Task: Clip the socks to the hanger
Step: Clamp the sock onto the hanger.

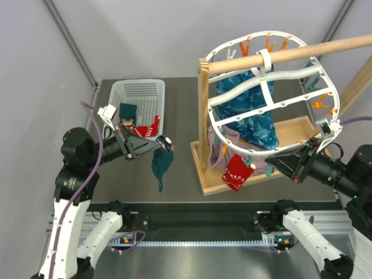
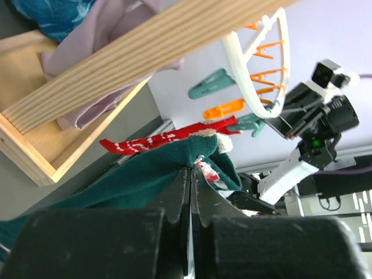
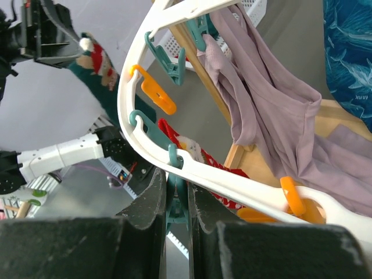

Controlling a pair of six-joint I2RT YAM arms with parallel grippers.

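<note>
Black fingers of the left gripper point(image 2: 190, 174) fill the near edge of its wrist view, pinched shut on the cuff of a dark green sock point(image 2: 139, 177), which hangs free above the table between the white basket point(image 1: 145, 93) and the wooden stand point(image 1: 203, 116). The right gripper point(image 3: 174, 189) is closed on a teal clip point(image 3: 174, 206) at the lower rim of the white hanger point(image 3: 192, 170), just beside a red sock point(image 3: 195, 156) already clipped there. More socks lie in the basket. The step in hand looks like the handover to the clip. One arm squeezes it while the other brings the sock. Next, the left arm needs to carry the cuff across to the clip's mouth, and the right must keep it pressed open until the fabric is seated.
</note>
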